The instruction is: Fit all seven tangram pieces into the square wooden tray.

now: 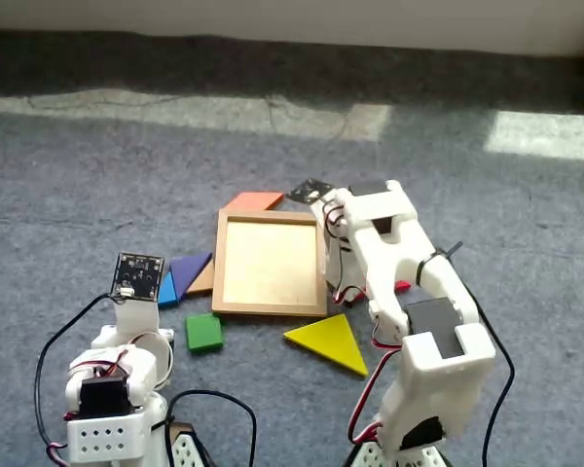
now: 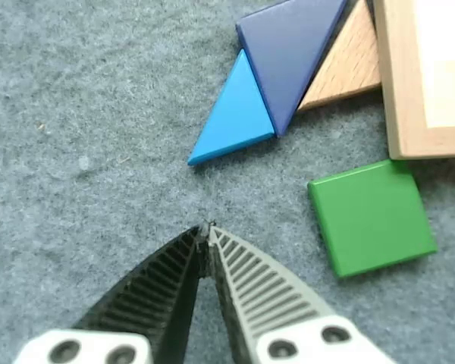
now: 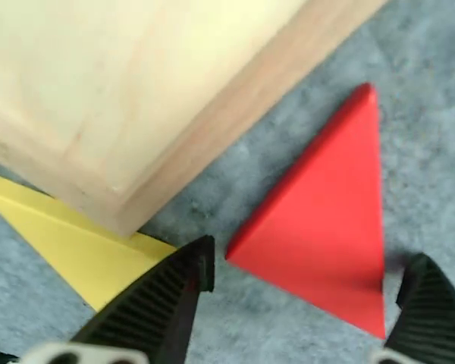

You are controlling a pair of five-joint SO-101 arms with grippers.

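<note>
Right claw (image 3: 311, 267) spread over red triangle (image 3: 330, 227) — left claw (image 2: 206, 232) closed

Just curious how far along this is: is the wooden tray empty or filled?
Empty. The tray is bare wood inside; the green square and yellow triangle lie outside it.

Carpet (image 1: 97, 175), items placed by hand.
- Left hand (image 2: 206, 227): small triangle (image 2: 235, 117) just ahead, touching broader triangle (image 2: 296, 45) beyond it. Wedge piece (image 2: 349, 68) lies past that, against the tray (image 2: 409, 114). Square piece (image 2: 371, 216) is just beside the tray corner.
- Right hand (image 3: 311, 269): short triangle (image 3: 326, 227) between its fingers. Long triangle (image 3: 76, 243) is outside one finger, at the tray corner.
- Far piece (image 1: 253, 201): across the tray from the left hand.
</note>
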